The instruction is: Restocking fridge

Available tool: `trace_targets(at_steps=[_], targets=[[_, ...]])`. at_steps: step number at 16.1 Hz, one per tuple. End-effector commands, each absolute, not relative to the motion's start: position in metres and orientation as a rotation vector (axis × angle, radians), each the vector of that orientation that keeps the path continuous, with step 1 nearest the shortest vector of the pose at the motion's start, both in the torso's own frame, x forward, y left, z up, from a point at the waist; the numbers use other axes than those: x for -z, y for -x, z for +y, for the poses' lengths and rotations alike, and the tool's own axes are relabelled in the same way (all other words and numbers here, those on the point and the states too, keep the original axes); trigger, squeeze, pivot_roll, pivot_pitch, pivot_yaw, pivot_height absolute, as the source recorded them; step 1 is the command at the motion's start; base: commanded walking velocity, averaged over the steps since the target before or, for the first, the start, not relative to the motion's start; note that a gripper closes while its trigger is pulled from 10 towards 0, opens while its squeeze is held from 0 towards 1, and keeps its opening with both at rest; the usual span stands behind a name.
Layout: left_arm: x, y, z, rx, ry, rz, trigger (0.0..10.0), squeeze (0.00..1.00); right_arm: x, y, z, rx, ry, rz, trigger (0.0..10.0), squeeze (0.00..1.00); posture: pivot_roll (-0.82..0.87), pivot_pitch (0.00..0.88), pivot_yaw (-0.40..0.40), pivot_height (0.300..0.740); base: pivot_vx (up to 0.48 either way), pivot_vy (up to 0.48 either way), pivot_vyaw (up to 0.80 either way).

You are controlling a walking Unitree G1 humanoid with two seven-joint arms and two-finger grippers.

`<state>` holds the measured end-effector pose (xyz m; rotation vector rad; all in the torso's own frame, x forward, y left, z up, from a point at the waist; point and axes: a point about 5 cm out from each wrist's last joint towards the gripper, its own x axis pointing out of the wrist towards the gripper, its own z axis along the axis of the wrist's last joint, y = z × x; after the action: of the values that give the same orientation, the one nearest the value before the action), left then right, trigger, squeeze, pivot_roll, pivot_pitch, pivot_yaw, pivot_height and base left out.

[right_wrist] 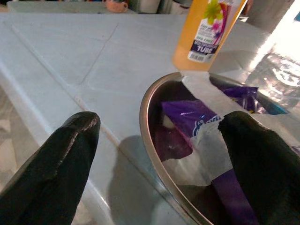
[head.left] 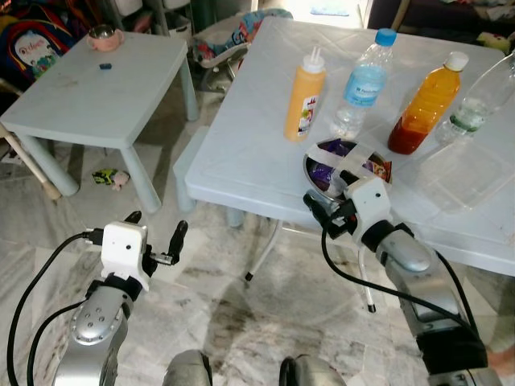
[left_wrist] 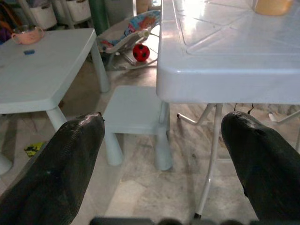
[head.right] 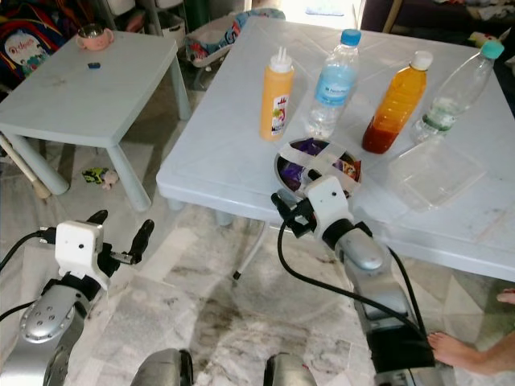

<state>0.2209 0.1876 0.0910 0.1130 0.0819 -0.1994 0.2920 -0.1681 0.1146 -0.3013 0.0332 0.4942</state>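
A steel bowl (head.left: 312,169) of purple snack packets (right_wrist: 187,117) sits near the front edge of the white table (head.left: 241,161). Behind it stand a yellow squeeze bottle (head.left: 304,95), a blue-capped water bottle (head.left: 364,84), an orange juice bottle (head.left: 425,104) and a clear bottle (head.right: 452,87). My right gripper (head.left: 328,193) is open at the table's edge, its fingers either side of the bowl's near rim without touching it. My left gripper (head.left: 157,227) is open and empty, over the floor at about table height, facing the table's edge.
A low white table (head.left: 88,96) at the left carries a pink cup (head.left: 104,36). A small stool (left_wrist: 136,108) stands under the big table, and a toy (head.left: 109,177) lies on the marble floor. A clear plastic tray (head.right: 434,173) lies right of the bowl. A person's foot (head.right: 467,350) is at lower right.
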Motion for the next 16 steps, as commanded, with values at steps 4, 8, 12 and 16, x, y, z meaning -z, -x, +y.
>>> trace_targets(at_steps=[4, 8, 12, 16], targets=[[-0.094, -0.219, 0.184, 0.223, -0.111, 0.084, 10.0, 0.00, -0.110, -0.294, -0.170, -0.581, 0.344, 0.063, 2.7, 0.00, 0.08, 0.147, -0.003, 0.740, 0.000, 0.000, 0.00], [-0.094, -0.218, 0.183, 0.228, -0.112, 0.088, 10.0, 0.00, -0.108, -0.296, -0.171, -0.621, 0.374, 0.072, 0.9, 0.00, 0.08, 0.151, -0.001, 0.740, 0.000, 0.000, 0.00], [-0.094, -0.217, 0.182, 0.233, -0.113, 0.094, 10.0, 0.00, -0.107, -0.299, -0.172, -0.626, 0.390, 0.076, 0.5, 0.00, 0.08, 0.154, 0.000, 0.740, 0.000, 0.000, 0.00], [-0.093, -0.216, 0.181, 0.240, -0.112, 0.106, 10.0, 0.00, -0.097, -0.293, -0.167, -0.667, 0.386, 0.126, 0.0, 0.00, 0.09, 0.155, 0.000, 0.740, 0.000, 0.000, 0.00]])
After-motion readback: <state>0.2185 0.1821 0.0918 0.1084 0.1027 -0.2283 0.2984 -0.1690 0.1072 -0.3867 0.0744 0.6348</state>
